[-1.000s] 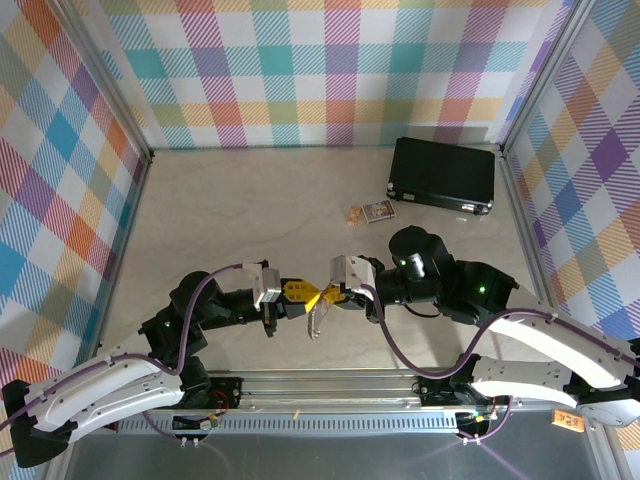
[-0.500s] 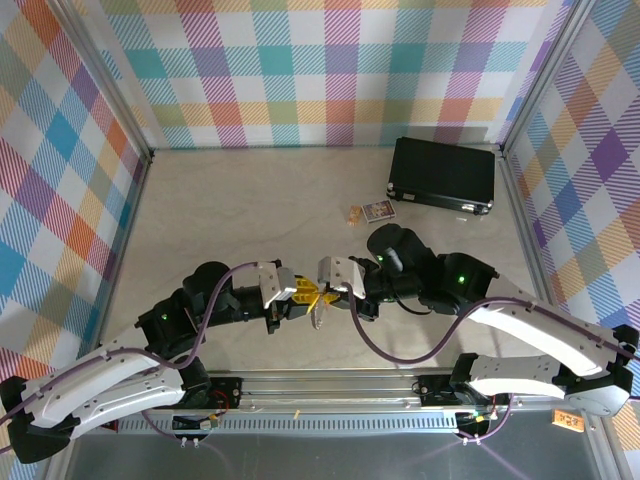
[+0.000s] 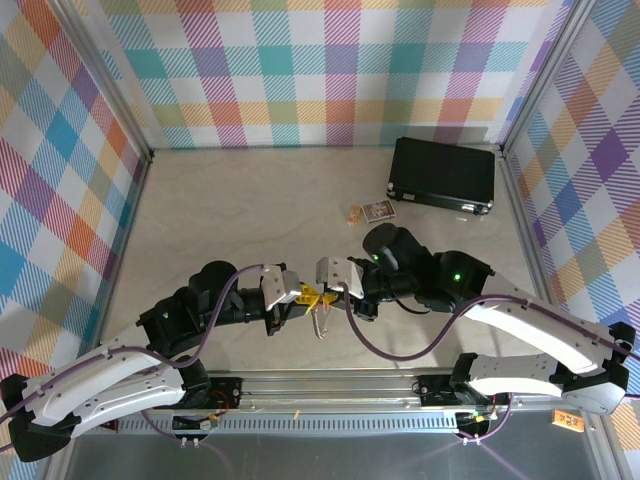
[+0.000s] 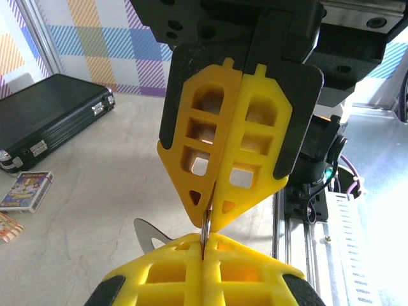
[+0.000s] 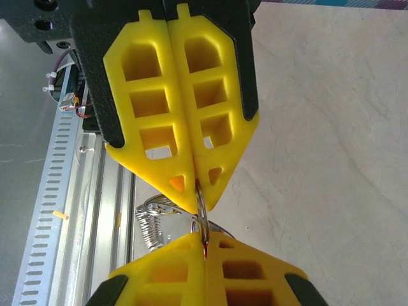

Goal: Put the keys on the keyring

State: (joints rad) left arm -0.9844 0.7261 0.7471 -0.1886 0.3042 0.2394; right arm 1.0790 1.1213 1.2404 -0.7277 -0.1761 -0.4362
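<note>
rail [image 3: 330, 385]: runs along the near edge of the table [image 3: 230, 200]; both of your arms are bolted to it.
left gripper [image 3: 300, 297]: just beyond the rail, near the middle, pointing right. Its yellow fingers [image 5: 182, 108] are pressed together and pinch a thin wire at their very tips.
right gripper [image 3: 322, 295]: points left, tip to tip with the left gripper. Its fingers [image 4: 223, 146] are also pressed together, nipping the same wire.
keyring [image 3: 318, 322]: your two sets of tips hold it off the table by that wire. The rest hangs below them, its beaded chain [image 5: 150, 226] dangling to one side.
key: a red sliver [image 5: 205, 247] shows in the seam of the right fingers. You cannot tell more of it.
card [image 3: 378, 211]: flat on the table, well beyond the grippers and right of centre.
case [image 3: 443, 175]: black and closed, just beyond the card at the far right.
</note>
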